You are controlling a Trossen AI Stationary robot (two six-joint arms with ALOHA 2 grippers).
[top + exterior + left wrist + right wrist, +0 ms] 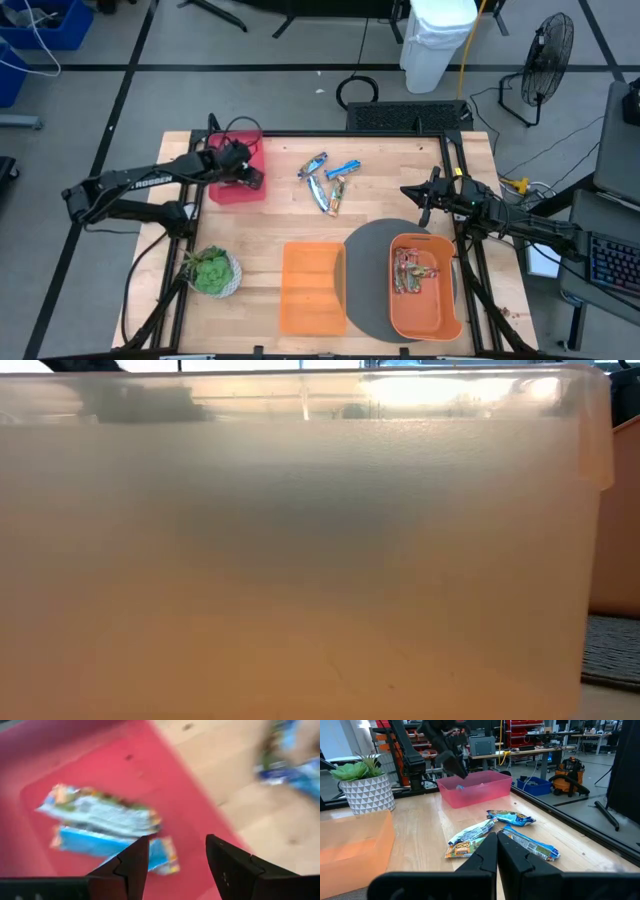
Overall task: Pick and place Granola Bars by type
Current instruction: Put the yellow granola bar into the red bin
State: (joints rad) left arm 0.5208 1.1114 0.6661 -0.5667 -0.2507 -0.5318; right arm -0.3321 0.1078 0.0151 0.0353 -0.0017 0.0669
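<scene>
While my left claw (172, 855) hangs wide over the pink plastic bin (238, 190), swinging out could clip its wall; right claw (497, 851) closed, empty.

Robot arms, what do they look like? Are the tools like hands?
Both arms are dark, nearly black, made of slim jointed tubes. The left arm has pale lettering along it, too small to read surely. Each ends in a tool with two flat, angular black fingers, more like tongs than hands: the left tool and the right tool.
</scene>
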